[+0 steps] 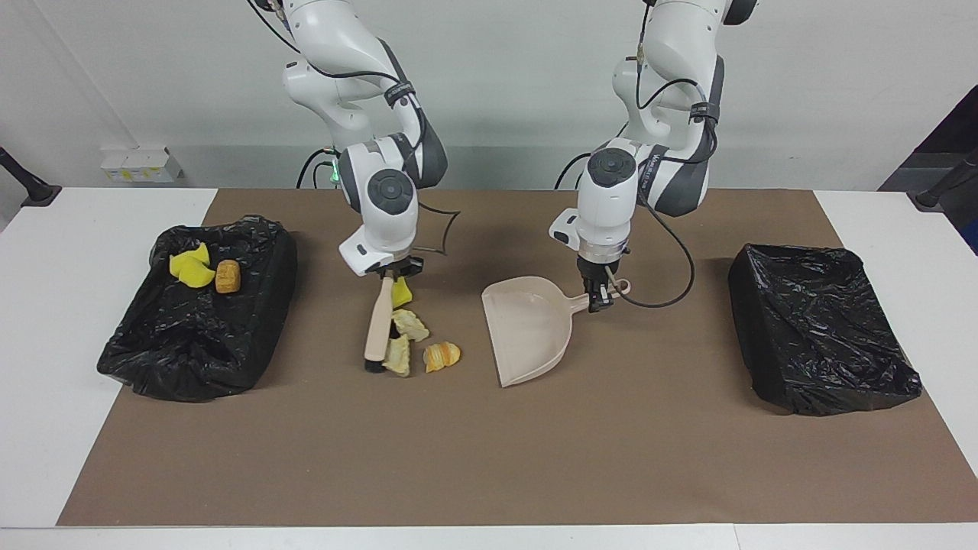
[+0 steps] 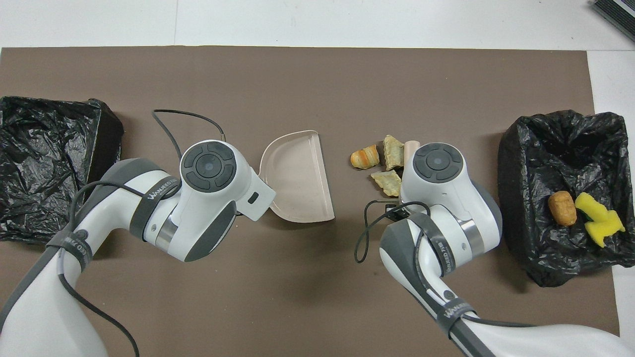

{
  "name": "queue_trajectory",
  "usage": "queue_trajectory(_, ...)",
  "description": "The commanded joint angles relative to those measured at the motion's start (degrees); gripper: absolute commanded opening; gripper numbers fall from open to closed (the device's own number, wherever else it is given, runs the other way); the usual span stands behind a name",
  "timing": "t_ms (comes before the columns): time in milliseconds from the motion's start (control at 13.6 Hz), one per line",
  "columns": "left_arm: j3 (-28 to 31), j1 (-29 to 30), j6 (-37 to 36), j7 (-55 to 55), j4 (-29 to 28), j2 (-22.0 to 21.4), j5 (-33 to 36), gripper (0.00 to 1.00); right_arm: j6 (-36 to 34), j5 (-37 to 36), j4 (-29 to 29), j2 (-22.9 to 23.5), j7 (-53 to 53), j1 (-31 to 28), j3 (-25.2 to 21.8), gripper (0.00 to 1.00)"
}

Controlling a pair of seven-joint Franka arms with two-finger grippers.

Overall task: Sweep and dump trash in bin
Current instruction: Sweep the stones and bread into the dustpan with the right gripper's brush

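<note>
A: Brown mat (image 1: 474, 458) over a white table (image 1: 46, 321), pale wall at the robots' end. Where do the grippers stand?

B: Right gripper (image 1: 388, 273) clamps the top of a beige brush (image 1: 378, 325); the brush slants down from it, bristle end on the mat. Left gripper (image 1: 602, 296) is closed on the handle of a beige dustpan (image 1: 527, 328), the pan's open mouth toward the brush.

A: Trash near the brush?

B: Yellow sponge bit (image 1: 401, 291) just below the right gripper, touching the brush handle. Two pale tan chunks (image 1: 409, 324) (image 1: 398, 355) sit against the brush on the dustpan's side. Orange-brown bread piece (image 1: 442, 356) lies just beside the lower chunk, between brush and dustpan, apart from the pan.

A: Bins?

B: Black-lined bin (image 1: 252, 321) at the right arm's end holds yellow sponge pieces (image 1: 191, 270) and a brown bread piece (image 1: 227, 276). Second black-lined bin (image 1: 821, 340) sits at the left arm's end, well apart from the left gripper.
</note>
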Motion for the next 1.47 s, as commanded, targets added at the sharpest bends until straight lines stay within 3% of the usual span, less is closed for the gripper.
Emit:
queue_trajectory(0, 0.6, -0.9, 1.6, 0.8, -3.6, -2.4, 0.9, 0.00, -1.1, 4.8, 5.6, 3.5, -1.9, 3.2, 0.2, 0.00)
queue_trajectory(221, 0.6, -0.4, 1.8, 0.8, -4.0, -2.4, 0.9, 0.00, -0.2, 9.7, 8.2, 5.1, -2.6, 7.4, 0.3, 0.00)
queue_trajectory(590, 0.6, -0.2, 2.8, 0.9, -4.4, -2.4, 0.9, 0.00, 0.0, 23.6, 8.9, 5.2, -17.7, 9.8, 0.7, 0.00)
queue_trajectory(958, 0.6, -0.3, 3.2, 3.2, -5.0, -2.8, 0.9, 0.00, -8.6, 23.2, 14.7, 3.1, -18.1, 6.8, 0.3, 0.00)
queue_trajectory(1401, 0.4, -1.0, 5.1, 3.1, -10.0, -5.4, 0.9, 0.00, -17.5, 16.9, 14.2, -1.9, -17.3, -0.9, -0.4, 0.00)
